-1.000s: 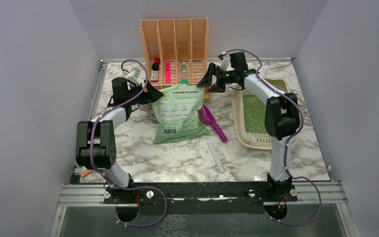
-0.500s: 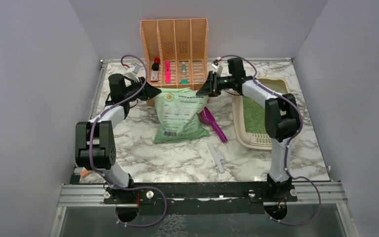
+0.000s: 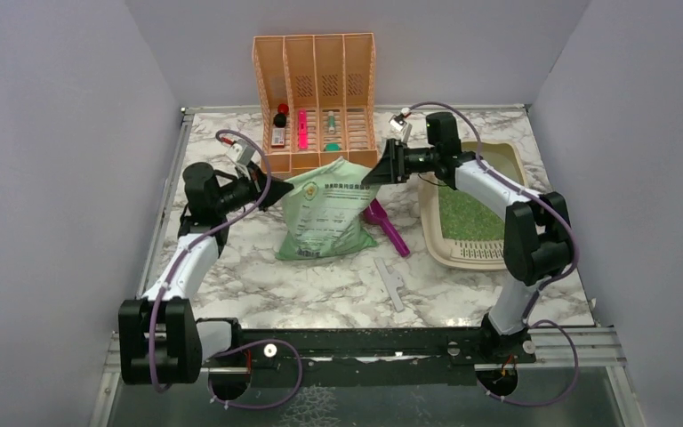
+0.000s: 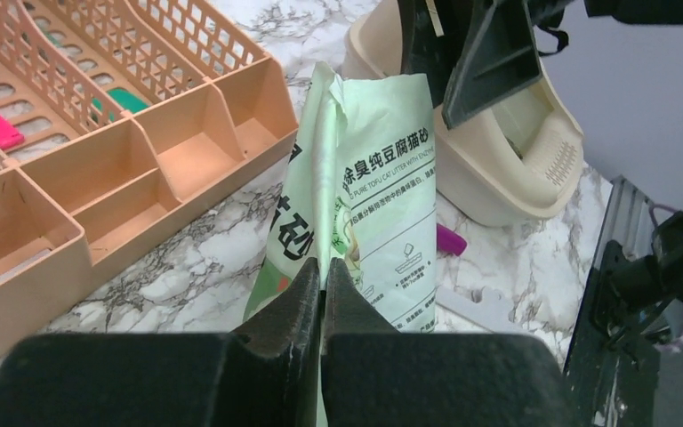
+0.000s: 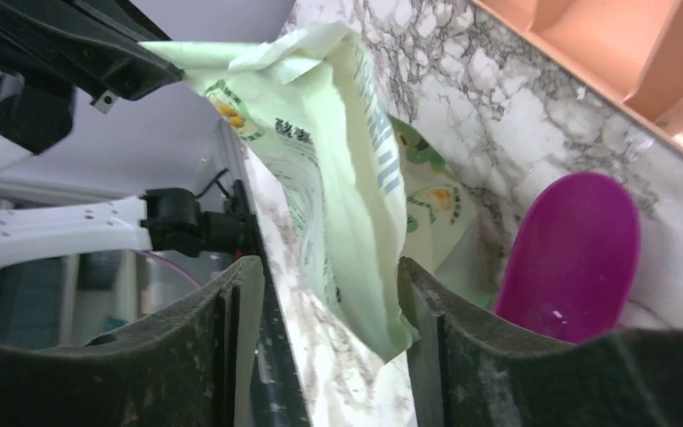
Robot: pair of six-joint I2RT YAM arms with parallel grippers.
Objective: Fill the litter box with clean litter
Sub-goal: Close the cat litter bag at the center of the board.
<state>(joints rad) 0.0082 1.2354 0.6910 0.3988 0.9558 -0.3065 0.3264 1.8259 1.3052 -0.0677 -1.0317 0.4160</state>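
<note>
Left gripper (image 4: 323, 283) clamped on the bag's (image 4: 382, 205) top corner, right gripper (image 5: 325, 276) spread around the opposite edge, not pinching yet! The litter box (image 3: 429, 218) sits just right of the bag, with a thin green layer of litter (image 3: 465, 212) already inside. I'd call this early: I need a second firm grip, then the pour.

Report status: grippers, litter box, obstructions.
Left gripper shut on bag corner. Right gripper open, straddling bag's other edge. Litter box holds green litter. Purple scoop lies beside bag.
</note>
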